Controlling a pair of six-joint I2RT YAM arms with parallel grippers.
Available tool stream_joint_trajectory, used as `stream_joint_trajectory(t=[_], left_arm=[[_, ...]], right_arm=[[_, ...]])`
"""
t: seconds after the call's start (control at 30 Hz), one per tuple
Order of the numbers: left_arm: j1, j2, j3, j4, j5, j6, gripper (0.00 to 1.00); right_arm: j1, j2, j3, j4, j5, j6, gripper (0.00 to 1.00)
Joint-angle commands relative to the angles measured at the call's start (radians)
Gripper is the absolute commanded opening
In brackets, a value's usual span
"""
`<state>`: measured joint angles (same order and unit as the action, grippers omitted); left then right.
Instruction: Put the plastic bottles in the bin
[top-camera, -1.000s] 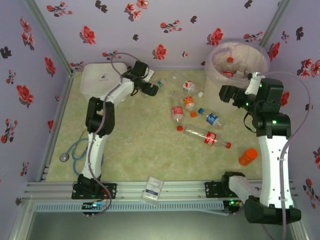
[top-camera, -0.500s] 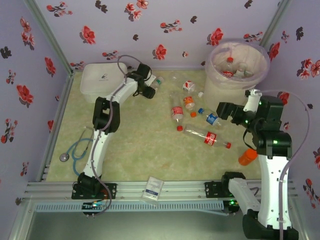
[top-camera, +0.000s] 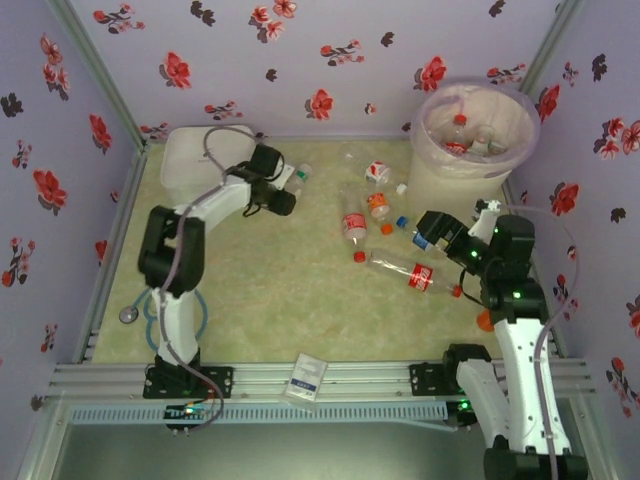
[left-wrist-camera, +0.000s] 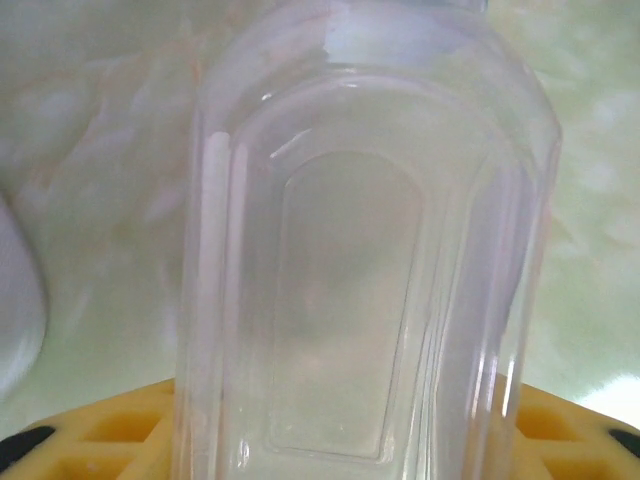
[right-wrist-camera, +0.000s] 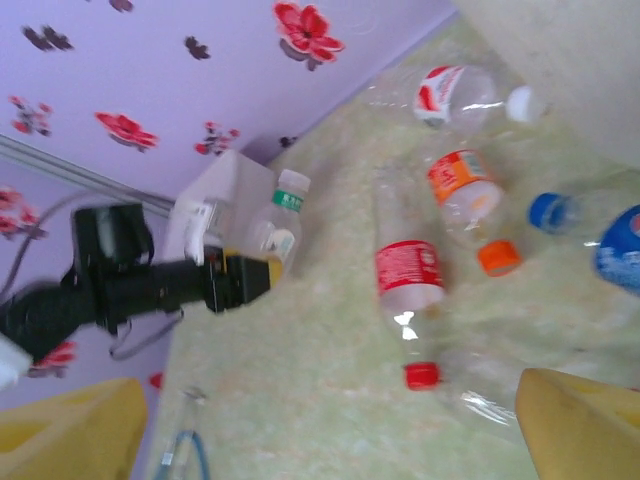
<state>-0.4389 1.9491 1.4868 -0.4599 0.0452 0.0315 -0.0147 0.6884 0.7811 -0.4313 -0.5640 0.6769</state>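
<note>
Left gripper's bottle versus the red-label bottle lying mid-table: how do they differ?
The held bottle is clamped in the left gripper; the red-label bottle lies loose on the table. The held bottle has a green neck band, the red-label bottle a red cap. Both are clear.

Both arms reached forward, elbows bent.
The left gripper (top-camera: 287, 186) was clamped on a clear bottle (top-camera: 298, 177). The right gripper (top-camera: 428, 231) pointed leftward, with its yellow fingers (right-wrist-camera: 575, 420) spread wide apart.

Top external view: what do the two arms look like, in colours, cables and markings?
Both the left arm and right arm have white links, black joints and a looping pale cable. Green lights glow on the right arm. The pincer pads are yellow.
</note>
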Motion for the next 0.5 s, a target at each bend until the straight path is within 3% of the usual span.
stream_joint_trajectory(t=[0.0, 0.23, 0.33, 0.47], left_arm=[[-0.059, -0.232, -0.199, 0.194, 0.052, -0.058, 0.42], [-0.273, -0.544, -0.519, 0.368, 0.037, -0.308, 0.33], [-0.367, -0.629, -0.613, 0.461, -0.023, -0.398, 0.32], [-0.426, -0.665, -0.633, 0.473, -0.043, -0.402, 0.28]], right_arm=[[0.087, 0.034, -0.011, 0.241, 0.011, 0.137, 0.88], [0.383, 0.309, 0.082, 0.36, 0.159, 0.073, 0.83], [0.454, 0.401, 0.119, 0.356, 0.218, 0.038, 0.86], [0.49, 0.467, 0.131, 0.408, 0.224, 0.039, 0.9]])
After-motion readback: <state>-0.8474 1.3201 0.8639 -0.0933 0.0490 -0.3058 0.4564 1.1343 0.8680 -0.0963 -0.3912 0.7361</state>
